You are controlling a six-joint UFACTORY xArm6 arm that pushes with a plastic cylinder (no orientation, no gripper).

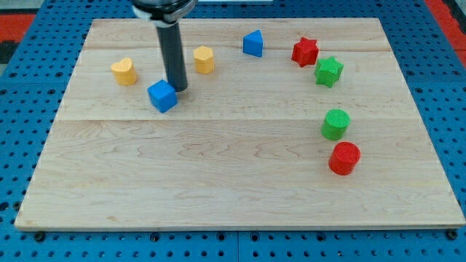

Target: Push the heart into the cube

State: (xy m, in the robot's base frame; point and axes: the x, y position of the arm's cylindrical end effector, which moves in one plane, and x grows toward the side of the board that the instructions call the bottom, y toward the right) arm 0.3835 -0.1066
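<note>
A yellow heart (124,71) lies near the board's top left. A blue cube (162,95) sits a little to its lower right, apart from it. My tip (178,88) rests on the board just right of the blue cube's upper corner, touching or nearly touching it. The dark rod rises from there to the view's top. The heart is to the left of my tip, with the cube between them.
A yellow hexagonal block (204,59) lies right of the rod. A blue triangular block (253,44), a red star (305,52) and a green star (328,71) sit at the top right. A green cylinder (336,124) and a red cylinder (344,158) stand at the right. The wooden board (218,182) lies on blue pegboard.
</note>
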